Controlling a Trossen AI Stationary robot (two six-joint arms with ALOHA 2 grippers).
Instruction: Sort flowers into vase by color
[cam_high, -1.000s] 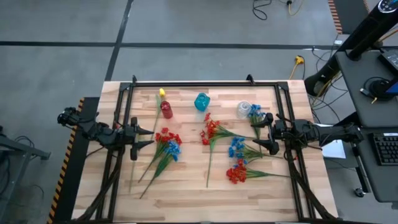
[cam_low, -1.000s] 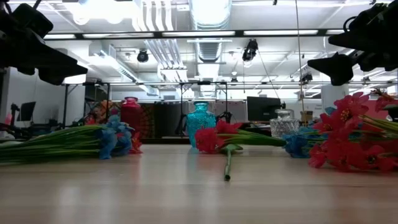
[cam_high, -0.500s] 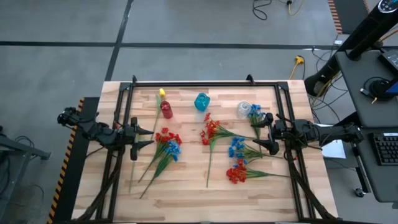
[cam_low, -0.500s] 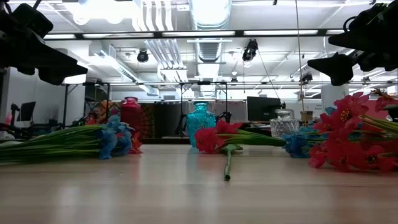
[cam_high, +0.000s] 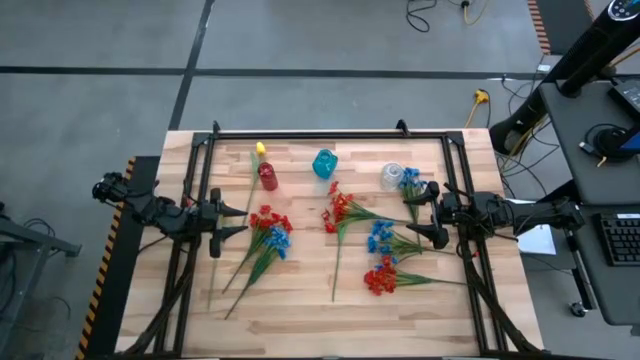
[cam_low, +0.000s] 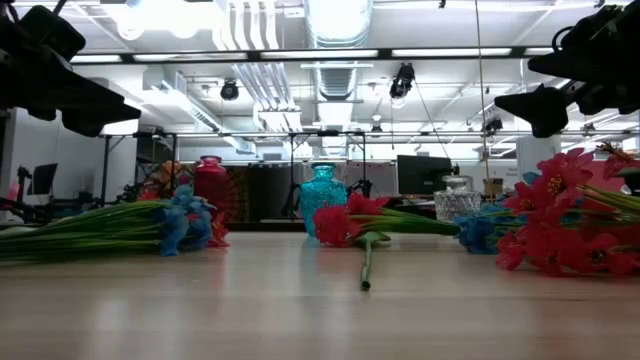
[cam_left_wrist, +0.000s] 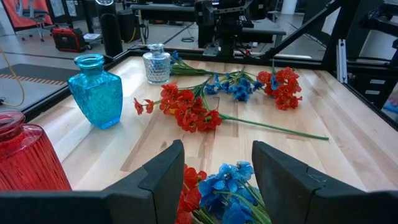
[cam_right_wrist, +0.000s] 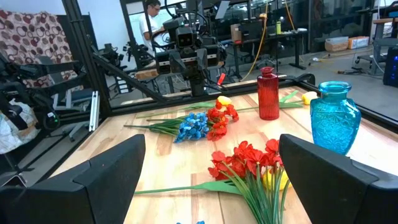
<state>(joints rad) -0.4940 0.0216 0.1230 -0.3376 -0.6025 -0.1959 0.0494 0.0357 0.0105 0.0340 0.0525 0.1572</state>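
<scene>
Flower sprays lie flat on the wooden table. A red and blue bunch (cam_high: 268, 232) lies near the left side. A red spray (cam_high: 340, 210) lies mid-table, with a blue spray (cam_high: 380, 238) and another red spray (cam_high: 380, 277) to its right. A yellow bloom (cam_high: 260, 150) lies beside the red vase (cam_high: 267, 176). A blue bloom (cam_high: 410, 180) lies next to the clear vase (cam_high: 391, 176). A blue vase (cam_high: 324, 163) stands between those two vases. My left gripper (cam_high: 238, 220) hovers open left of the bunch. My right gripper (cam_high: 418, 214) hovers open near the blue spray.
A black frame (cam_high: 300, 133) runs along the table's far edge and down both sides. The three vases stand in a row near the far edge. Bare wood shows along the near edge (cam_high: 300, 325). Room equipment and a person show beyond the table in the right wrist view.
</scene>
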